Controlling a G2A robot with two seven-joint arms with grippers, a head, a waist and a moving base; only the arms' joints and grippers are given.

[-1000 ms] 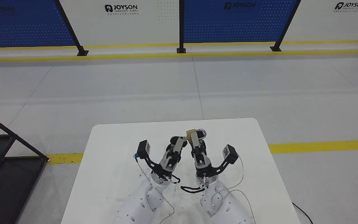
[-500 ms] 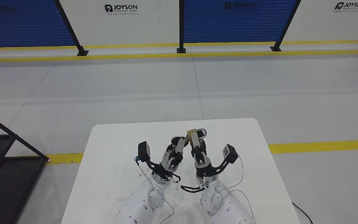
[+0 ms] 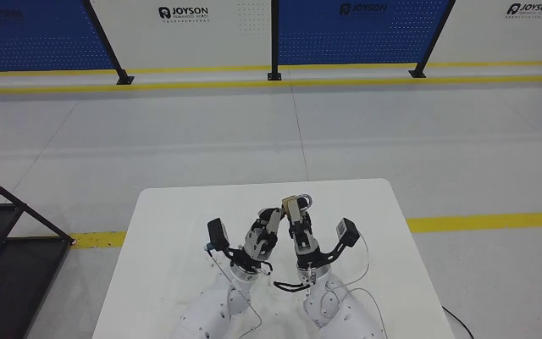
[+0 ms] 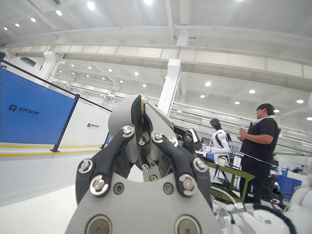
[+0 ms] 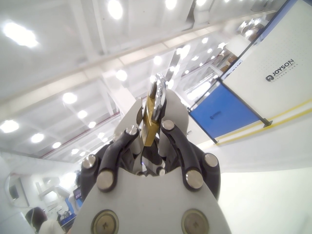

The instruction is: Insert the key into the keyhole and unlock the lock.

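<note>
Grips a brass lock (image 5: 149, 122) in the right end effector (image 5: 156, 103), with both white fingers (image 5: 176, 113) pressed against its flat sides. Holds it clear of the white tabletop (image 3: 169, 254), above the far half and roughly midway between the left and right edges. Points the silver shackle (image 5: 159, 91) away from the wrist, past the fingertips, with the brass body lower down in the grip and one corner toward the palm.

Pinches a key (image 4: 142, 110) in the left end effector (image 4: 141, 101), pressed together on it. Shows the key edge-on only, as a narrow brass-coloured strip between the dark ribbed pads (image 4: 136, 113). Sits raised off the tabletop too, just beside the right end effector, on the side toward the left edge, tips angled in toward the lock. Hard to tell from above about contact between key and lock: too small and too close together.

Beyond the far edge of the tabletop: pale grey floor (image 3: 381, 136), yellow lines (image 3: 212, 85), then blue and white barrier panels (image 3: 356, 34) on black posts. By the left edge, down on the floor, part of a black frame (image 3: 25, 229).
</note>
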